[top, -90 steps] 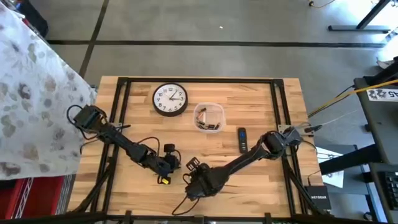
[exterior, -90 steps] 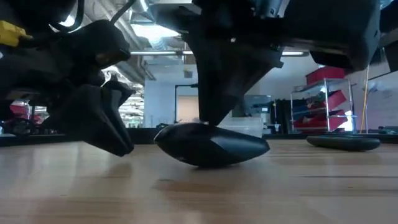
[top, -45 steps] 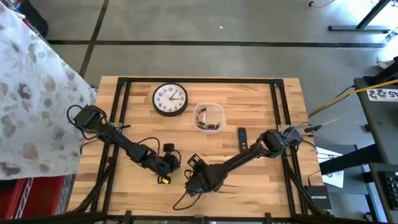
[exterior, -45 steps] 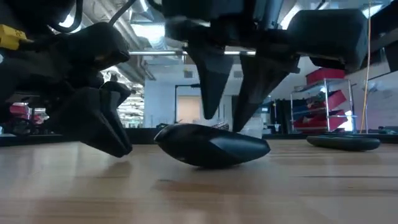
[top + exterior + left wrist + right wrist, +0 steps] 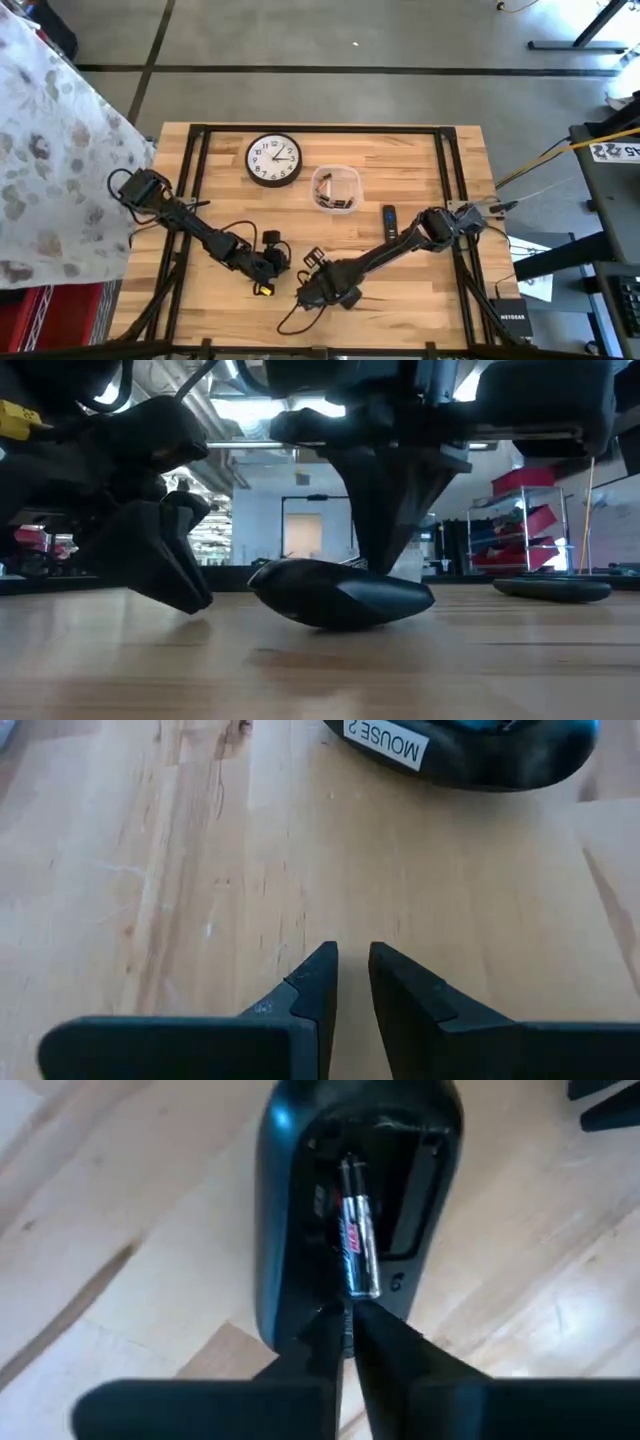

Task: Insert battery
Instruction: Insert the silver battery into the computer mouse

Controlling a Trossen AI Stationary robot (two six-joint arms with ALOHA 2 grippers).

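Near the front edge: we find the mouse (image 5: 355, 1210) lying belly-up on the table (image 5: 420, 170), its bay open.
Battery (image 5: 357, 1230): it lies lengthwise in the bay, near end raised, not yet flat, by our reading.
Right gripper (image 5: 345, 1330): fingers nearly pressed together, tips at the battery's near end.
Just changed: half a second back those fingers stood spread over the mouse; now they've closed and dropped, so we judge it's nudging the battery home.
Left gripper (image 5: 352, 982): parked beside the mouse, fingers almost closed, empty.
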